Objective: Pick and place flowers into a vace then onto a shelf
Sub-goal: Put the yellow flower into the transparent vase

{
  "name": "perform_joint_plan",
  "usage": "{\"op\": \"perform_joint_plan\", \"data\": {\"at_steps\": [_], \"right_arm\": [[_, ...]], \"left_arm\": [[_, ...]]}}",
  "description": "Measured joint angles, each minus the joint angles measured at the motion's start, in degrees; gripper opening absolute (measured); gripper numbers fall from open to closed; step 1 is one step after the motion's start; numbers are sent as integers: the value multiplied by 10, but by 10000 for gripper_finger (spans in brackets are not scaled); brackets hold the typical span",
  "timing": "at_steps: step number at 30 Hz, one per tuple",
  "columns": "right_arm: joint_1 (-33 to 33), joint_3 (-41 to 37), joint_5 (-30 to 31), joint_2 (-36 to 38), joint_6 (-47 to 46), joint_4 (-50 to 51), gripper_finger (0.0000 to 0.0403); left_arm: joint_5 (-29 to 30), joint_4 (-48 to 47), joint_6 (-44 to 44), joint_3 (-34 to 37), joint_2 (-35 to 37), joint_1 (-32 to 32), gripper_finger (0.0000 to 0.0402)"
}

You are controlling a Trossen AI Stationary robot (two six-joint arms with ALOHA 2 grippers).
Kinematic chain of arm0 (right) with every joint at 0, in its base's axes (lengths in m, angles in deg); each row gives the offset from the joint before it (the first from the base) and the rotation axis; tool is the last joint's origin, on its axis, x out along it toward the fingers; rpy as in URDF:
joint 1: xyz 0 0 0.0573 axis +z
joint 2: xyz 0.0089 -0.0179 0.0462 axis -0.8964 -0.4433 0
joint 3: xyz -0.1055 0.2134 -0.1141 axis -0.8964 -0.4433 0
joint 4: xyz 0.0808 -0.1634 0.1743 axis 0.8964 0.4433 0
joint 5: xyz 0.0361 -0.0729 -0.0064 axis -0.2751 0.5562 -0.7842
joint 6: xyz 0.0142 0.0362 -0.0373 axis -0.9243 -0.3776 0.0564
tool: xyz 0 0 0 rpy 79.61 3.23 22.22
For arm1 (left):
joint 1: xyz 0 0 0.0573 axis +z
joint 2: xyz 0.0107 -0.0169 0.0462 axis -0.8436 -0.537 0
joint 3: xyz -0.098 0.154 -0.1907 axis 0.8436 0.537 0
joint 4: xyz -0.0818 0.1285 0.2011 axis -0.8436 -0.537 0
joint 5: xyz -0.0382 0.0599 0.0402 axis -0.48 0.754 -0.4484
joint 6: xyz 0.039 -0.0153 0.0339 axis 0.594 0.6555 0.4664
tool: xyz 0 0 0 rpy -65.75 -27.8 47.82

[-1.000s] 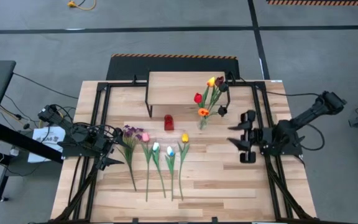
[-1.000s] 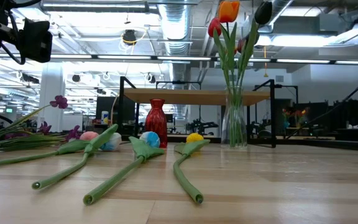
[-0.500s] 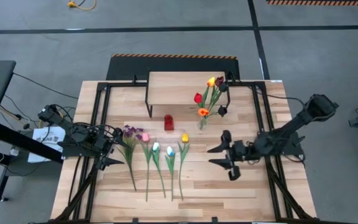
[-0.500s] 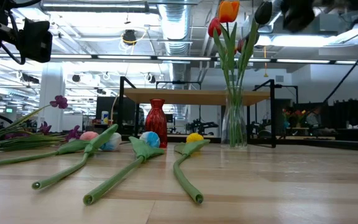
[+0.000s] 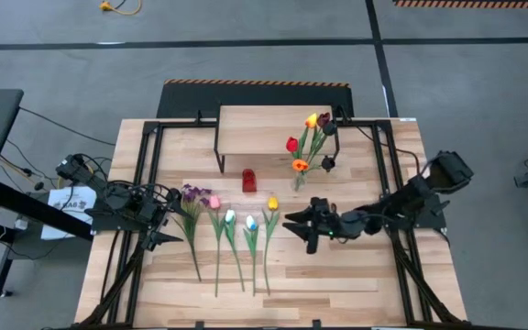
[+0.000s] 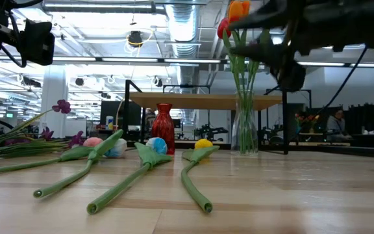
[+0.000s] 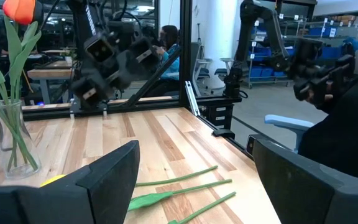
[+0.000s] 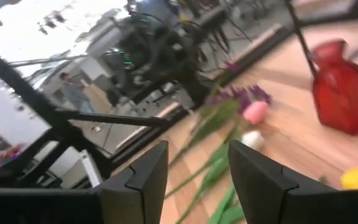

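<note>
Several long-stemmed flowers lie flat on the plank table in a row: purple sprigs (image 5: 191, 193), a pink one (image 5: 214, 202), a white one (image 5: 230, 217), a pale blue one (image 5: 251, 223) and a yellow tulip (image 5: 272, 203). A clear glass vase (image 5: 298, 181) stands on the table in front of the shelf (image 5: 262, 127), with red, orange, yellow and dark tulips (image 5: 311, 137) in it. My right gripper (image 5: 301, 231) is open and empty above the table, just right of the yellow tulip. My left gripper (image 5: 170, 218) is open and empty at the row's left, beside the purple sprigs.
A small red vase (image 5: 249, 181) stands on the table between the shelf and the lying flowers; it also shows in the right wrist view (image 8: 344, 93). Black frame rails (image 5: 149, 156) run along both table sides. Bare planks (image 5: 337, 284) lie at the near right.
My right gripper has swung from the table's right side toward the left and come lower, and now stands close to the yellow tulip. It has stayed open. The flowers and vases have not moved.
</note>
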Motion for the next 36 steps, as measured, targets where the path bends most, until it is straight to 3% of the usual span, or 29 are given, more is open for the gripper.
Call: {"op": "perform_joint_plan", "data": {"at_steps": [9, 29, 36], "right_arm": [[-37, 3, -5, -34, -96, 54, 159], [-39, 4, -5, -38, -105, 163, 159], [-38, 34, -12, -38, -64, 197, 159]], "left_arm": [[0, 0, 0, 0, 0, 0, 302], [0, 0, 0, 0, 0, 0, 302], [0, 0, 0, 0, 0, 0, 302]]}}
